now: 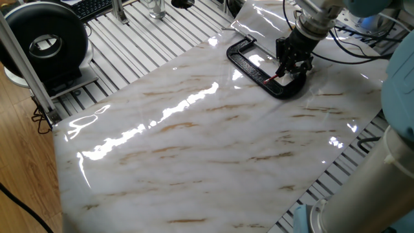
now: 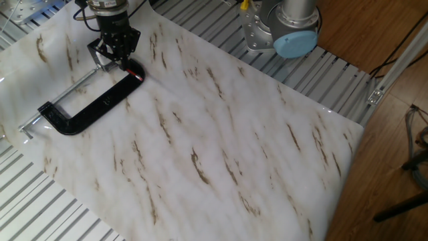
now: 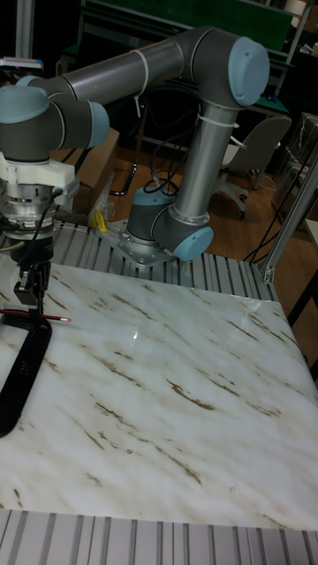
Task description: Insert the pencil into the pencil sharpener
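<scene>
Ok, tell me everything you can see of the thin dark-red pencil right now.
The thin dark-red pencil lies roughly level just above the marbled tabletop, gripped partway along by the black two-finger gripper, with its pale tip pointing away from the black C-shaped clamp beneath it. In the fixed views only a short red stretch shows below the fingers. The sharpener cannot be made out.

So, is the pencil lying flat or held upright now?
Roughly flat: in the tall fixed view the pencil runs level under the pincer.
</scene>
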Motion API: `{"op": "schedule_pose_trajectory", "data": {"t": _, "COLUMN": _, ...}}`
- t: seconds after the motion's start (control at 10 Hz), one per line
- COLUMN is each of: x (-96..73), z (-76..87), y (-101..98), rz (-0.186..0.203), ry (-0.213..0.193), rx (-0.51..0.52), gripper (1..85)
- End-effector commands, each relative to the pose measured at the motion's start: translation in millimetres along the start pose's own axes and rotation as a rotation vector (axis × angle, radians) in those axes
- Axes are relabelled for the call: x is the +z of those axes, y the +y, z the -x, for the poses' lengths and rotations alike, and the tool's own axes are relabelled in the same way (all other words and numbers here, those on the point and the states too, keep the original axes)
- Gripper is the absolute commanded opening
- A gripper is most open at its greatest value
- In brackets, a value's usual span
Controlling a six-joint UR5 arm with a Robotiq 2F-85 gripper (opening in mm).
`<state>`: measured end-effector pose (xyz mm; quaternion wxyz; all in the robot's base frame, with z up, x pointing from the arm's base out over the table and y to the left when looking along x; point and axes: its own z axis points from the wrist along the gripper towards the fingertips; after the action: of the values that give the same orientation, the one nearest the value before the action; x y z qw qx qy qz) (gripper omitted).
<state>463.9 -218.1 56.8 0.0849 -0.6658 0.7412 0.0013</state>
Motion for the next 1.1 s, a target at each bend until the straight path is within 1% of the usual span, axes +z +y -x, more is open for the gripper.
{"op": "schedule_pose_trajectory", "data": {"t": 0.0, "x": -0.2, "z": -4.4, "y": -3.3, "rz": -0.009, "ry": 0.007, "rx": 0.006, "gripper": 1.0}}
{"op": "schedule_pose_trajectory", "data": {"t": 0.3, "x": 0.1, "z": -5.9, "y": -4.4, "rz": -0.013, "ry": 0.013, "rx": 0.005, "gripper": 1.0}}
{"op": "schedule_pose_trajectory", "data": {"t": 0.5, "x": -0.2, "z": -9.8, "y": -10.6, "rz": -0.036, "ry": 0.029, "rx": 0.008, "gripper": 1.0}}
{"op": "schedule_pose_trajectory", "data": {"t": 0.6, "x": -0.5, "z": -13.5, "y": -12.5, "rz": -0.044, "ry": 0.043, "rx": 0.012, "gripper": 1.0}}
{"op": "schedule_pose_trajectory", "data": {"t": 0.7, "x": -0.4, "z": -13.7, "y": -13.0, "rz": -0.046, "ry": 0.046, "rx": 0.018, "gripper": 1.0}}
{"op": "schedule_pose_trajectory", "data": {"t": 0.8, "x": -0.1, "z": -8.9, "y": -14.2, "rz": -0.049, "ry": 0.044, "rx": 0.021, "gripper": 5.3}}
{"op": "schedule_pose_trajectory", "data": {"t": 0.9, "x": -0.4, "z": -3.7, "y": -15.9, "rz": -0.05, "ry": 0.042, "rx": 0.012, "gripper": 14.3}}
{"op": "schedule_pose_trajectory", "data": {"t": 1.0, "x": -1.2, "z": -4.2, "y": -16.2, "rz": -0.046, "ry": 0.052, "rx": 0.003, "gripper": 20.0}}
